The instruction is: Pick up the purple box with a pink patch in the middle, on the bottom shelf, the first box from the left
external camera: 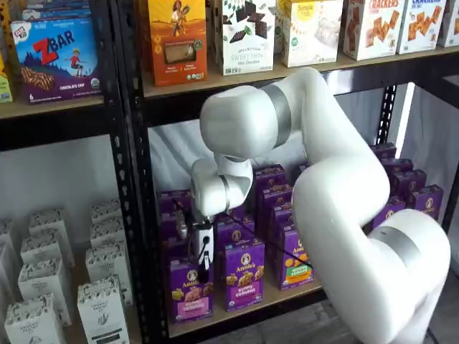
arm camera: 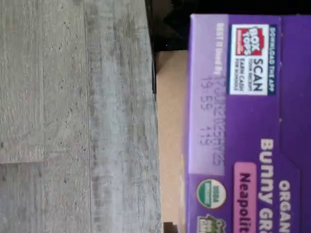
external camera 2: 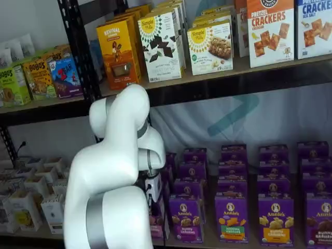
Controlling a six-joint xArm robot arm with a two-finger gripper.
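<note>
Wrist view: purple box (arm camera: 248, 141) near shelf edge

1. The light tan wooden bottom shelf (external camera: 237, 309), edged by a black metal front rail, serves as the worktop between perforated black posts.
2. Upright purple cartons stand on it in rows running front to back.
3. In the front row, the purple box with a pink band (external camera: 191, 289) stands at 9 o'clock of a same-sized purple carton with a purple band (external camera: 244, 274); a purple carton with a green band (external camera: 294, 259) is at 3 o'clock of that one.
4. The wrist view shows bare tan board (arm camera: 170, 136) beside the pink-band carton's (arm camera: 248, 141) top.
</note>
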